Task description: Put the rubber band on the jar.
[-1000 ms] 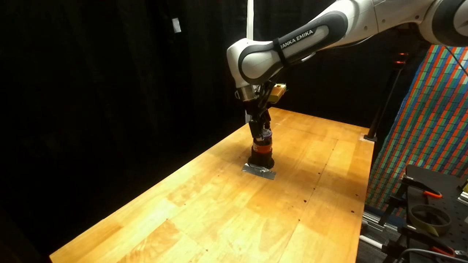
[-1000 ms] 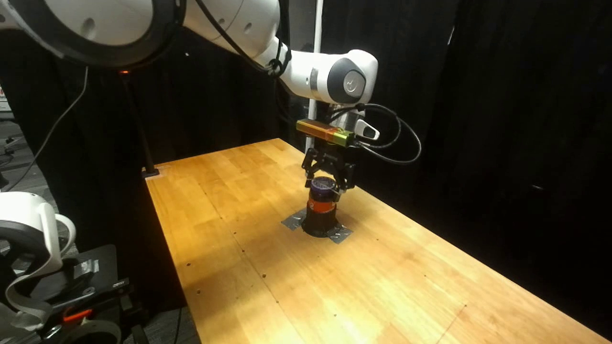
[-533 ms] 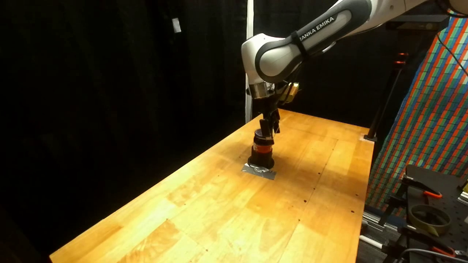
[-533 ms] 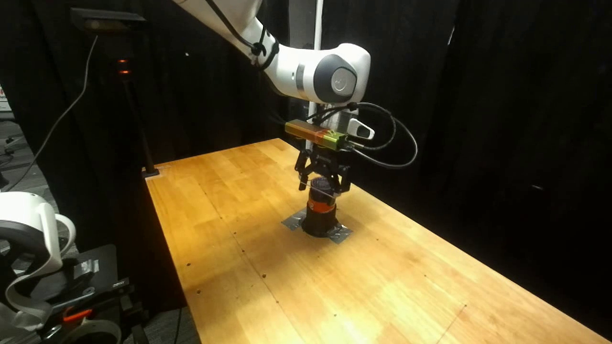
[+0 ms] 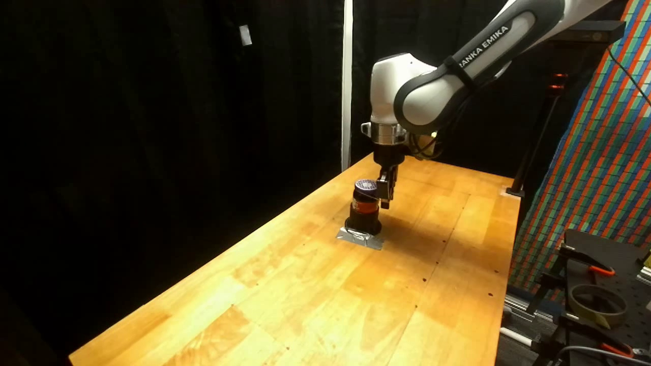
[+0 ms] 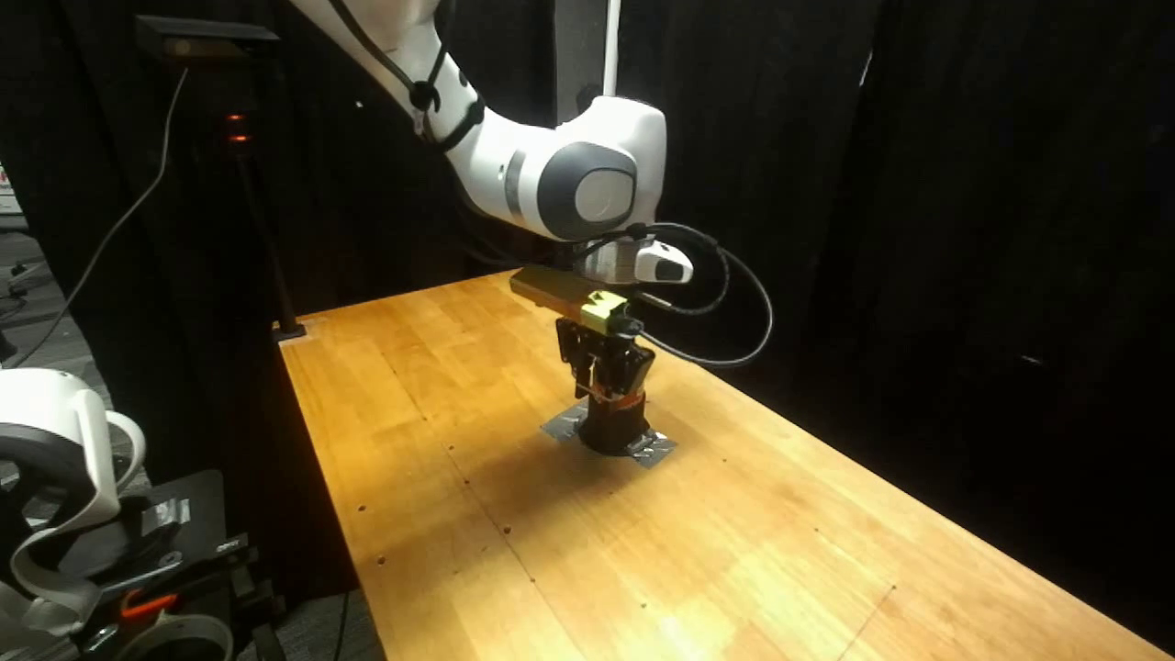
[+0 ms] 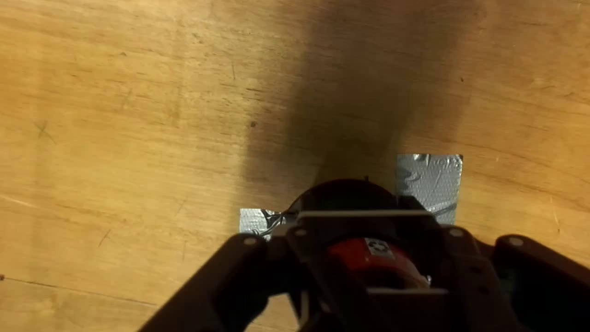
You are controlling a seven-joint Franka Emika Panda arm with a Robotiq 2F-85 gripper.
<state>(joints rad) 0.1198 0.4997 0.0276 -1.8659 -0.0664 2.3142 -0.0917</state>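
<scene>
Reading the tool as spread, fingers apart. The jar stands upright just beside the fingertips, axis parallel: my next move likely turns on this. I judge the rubber band spans the fingers.

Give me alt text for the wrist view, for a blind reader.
A dark gripper at bottom, jaws parted, with an orange-red jar showing between and a pale line, likely the rubber band, stretched across. Silver tape lies on either side, on a wooden table.
</scene>
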